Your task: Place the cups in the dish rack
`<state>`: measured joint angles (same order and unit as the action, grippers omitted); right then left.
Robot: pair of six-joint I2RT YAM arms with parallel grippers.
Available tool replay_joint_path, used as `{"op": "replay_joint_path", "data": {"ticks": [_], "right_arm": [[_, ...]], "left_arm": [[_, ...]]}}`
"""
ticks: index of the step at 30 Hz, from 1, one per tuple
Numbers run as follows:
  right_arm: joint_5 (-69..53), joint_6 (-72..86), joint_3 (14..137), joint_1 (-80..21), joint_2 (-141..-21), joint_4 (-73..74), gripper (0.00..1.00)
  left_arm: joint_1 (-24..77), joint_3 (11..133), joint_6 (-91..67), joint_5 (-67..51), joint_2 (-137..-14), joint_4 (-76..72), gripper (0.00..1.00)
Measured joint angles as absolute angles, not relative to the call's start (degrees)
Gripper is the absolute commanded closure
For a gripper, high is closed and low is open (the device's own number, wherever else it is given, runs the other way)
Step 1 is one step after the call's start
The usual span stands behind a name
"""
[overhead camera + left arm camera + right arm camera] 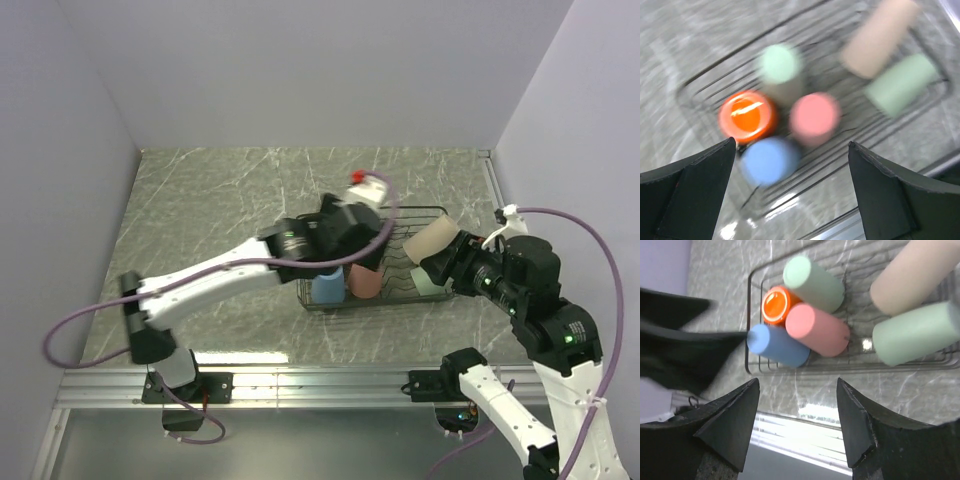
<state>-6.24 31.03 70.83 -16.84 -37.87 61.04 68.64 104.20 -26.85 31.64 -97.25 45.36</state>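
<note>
The dark wire dish rack (pixel 420 209) stands right of centre on the marbled table. It holds several cups: blue (pixel 327 285) and salmon-pink (pixel 364 282) upright at its near left, beige (pixel 430 240) and pale green (pixel 428 285) lying at its right. The left wrist view also shows the orange mug (pixel 747 116) and a second pale green cup (pixel 779 64) upright. My left gripper (pixel 791 143) hovers open and empty above the rack's left end. My right gripper (pixel 798 380) is open and empty, just off the rack's near right side (pixel 440 265).
A metal rail (pixel 320 385) runs along the table's near edge. Lavender walls close in the left, back and right sides. My left arm (pixel 680 340) reaches across the rack's left end. Purple cables loop off both arms.
</note>
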Motion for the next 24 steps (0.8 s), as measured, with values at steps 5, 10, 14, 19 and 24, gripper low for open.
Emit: {"op": "replay_joint_path", "data": {"ticks": [5, 10, 14, 19, 24], "right_arm": [[-8.9, 31.7, 64.4, -16.8, -33.5, 59.5, 0.27], [-10.9, 32.1, 64.1, -16.8, -29.2, 56.6, 0.26], [-12.0, 32.1, 64.1, -16.8, -28.8, 55.9, 0.25], [-12.5, 32.2, 63.9, -16.8, -28.4, 55.7, 0.22], [-12.6, 33.1, 60.8, -16.8, -26.5, 54.9, 0.18]], "left_arm": [[62.6, 91.4, -32.3, 34.9, -82.1, 50.1, 0.01], [53.7, 81.0, -35.2, 36.1, -71.9, 52.3, 0.01], [49.6, 75.9, -35.4, 35.6, -66.3, 51.8, 0.01], [45.8, 73.7, -35.1, 35.0, -63.5, 49.8, 0.01], [43.7, 71.6, -33.6, 35.2, -63.6, 46.5, 0.01]]}}
